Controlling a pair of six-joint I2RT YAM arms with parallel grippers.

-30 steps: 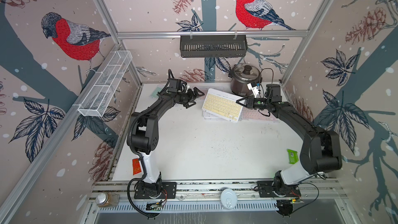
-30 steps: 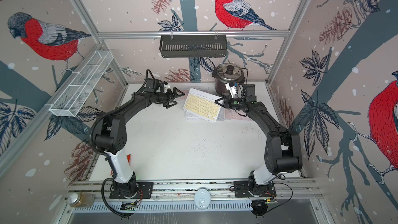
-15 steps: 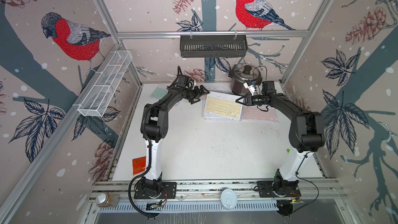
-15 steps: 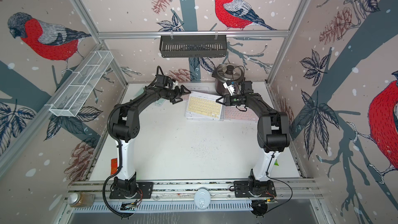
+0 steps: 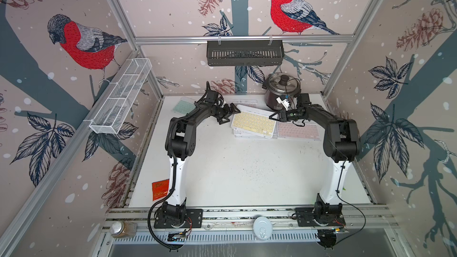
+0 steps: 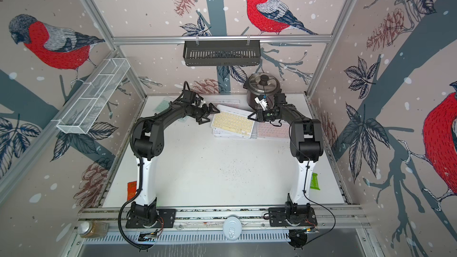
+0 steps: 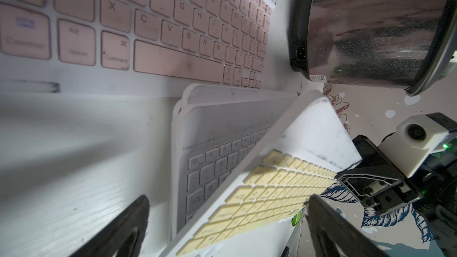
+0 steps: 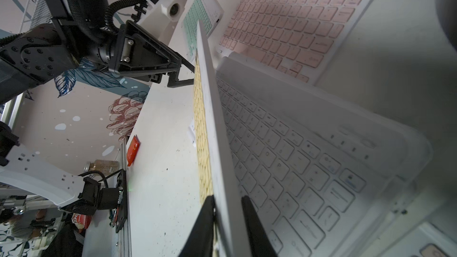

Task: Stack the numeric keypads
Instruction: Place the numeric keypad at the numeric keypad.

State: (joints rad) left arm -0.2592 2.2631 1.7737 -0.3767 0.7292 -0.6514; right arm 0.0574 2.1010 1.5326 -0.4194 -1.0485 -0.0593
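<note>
Your yellow keypad (image 5: pixel 253 124) tilts over the stack (image 5: pixel 249 135), right gripper (image 5: pixel 272 117) astride its edge, clamp unclear, left gripper (image 5: pixel 231 116) spread empty; pink keypad (image 5: pixel 300 131) and mint keypad (image 5: pixel 183 107) remain.

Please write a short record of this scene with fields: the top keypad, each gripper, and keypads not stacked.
top keypad: yellow keypad, tilted over a white keypad
right gripper: jaws astride the yellow keypad's edge; unclear whether it grips
left gripper: open, at the opposite edge
unstacked: pink keypad beside them; mint keypad at the back, apart
</note>
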